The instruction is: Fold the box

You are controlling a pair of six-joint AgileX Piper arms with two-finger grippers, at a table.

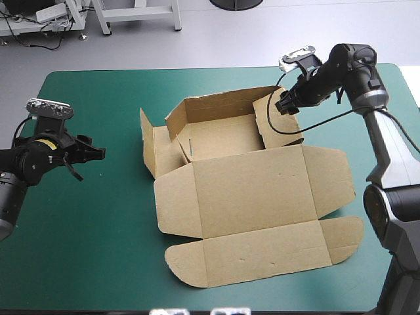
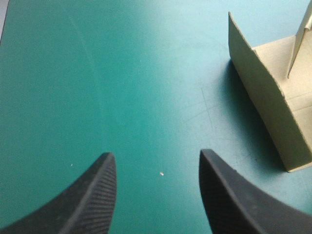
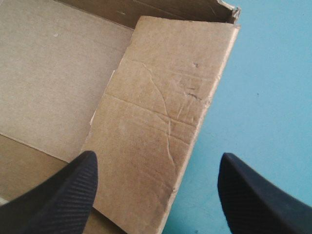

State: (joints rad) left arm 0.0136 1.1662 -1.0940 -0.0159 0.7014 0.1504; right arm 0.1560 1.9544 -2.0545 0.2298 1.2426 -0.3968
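The brown box point(image 1: 249, 190) lies mid-table as a half-formed tray: far wall and left wall stand up, the lid and its flaps lie flat toward the near edge. My right gripper point(image 1: 287, 105) hovers open over the tray's right side panel point(image 3: 161, 126), which leans inward; one finger is over the tray floor, the other over the teal-green cover. My left gripper point(image 1: 88, 157) is open, high over bare cover, well left of the box. Its view shows the raised left flap point(image 2: 265, 92) ahead and to one side of the gripper point(image 2: 156, 195).
The teal-green cover point(image 1: 85, 236) is bare to the left of the box and along the near left. The box's lid flaps reach close to the near right edge point(image 1: 341, 243). The right arm's column stands at the table's right edge.
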